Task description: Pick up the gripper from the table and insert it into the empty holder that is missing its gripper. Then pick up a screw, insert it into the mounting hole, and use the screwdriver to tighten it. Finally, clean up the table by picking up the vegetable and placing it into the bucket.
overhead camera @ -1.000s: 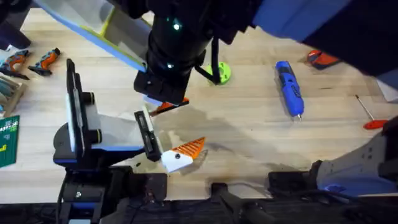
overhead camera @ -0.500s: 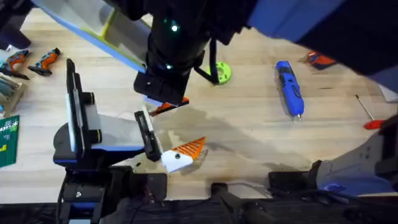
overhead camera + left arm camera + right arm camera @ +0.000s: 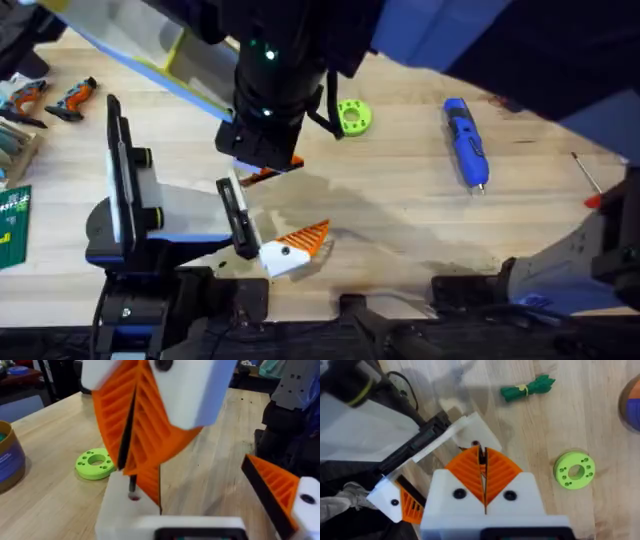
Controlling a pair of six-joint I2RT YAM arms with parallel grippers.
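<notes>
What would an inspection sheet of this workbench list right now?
Surface: light wooden table.
Job's things: screwdriver lying flat; vegetable on the wood; bucket upright; white holder under the right gripper.
Clutter: green ring, red-handled rod, hand tools.
Grippers: right gripper shut on a thin dark screw; left gripper open.
Cables: black cable on the right arm.
Surroundings: blurred room beyond the table.

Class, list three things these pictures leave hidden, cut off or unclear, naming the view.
Bucket: left wrist view, cut by the edge.
Red-handled rod: overhead, partly behind the right arm.
Thin dark piece in the right gripper: left wrist view, too small to tell if it enters the holder.
</notes>
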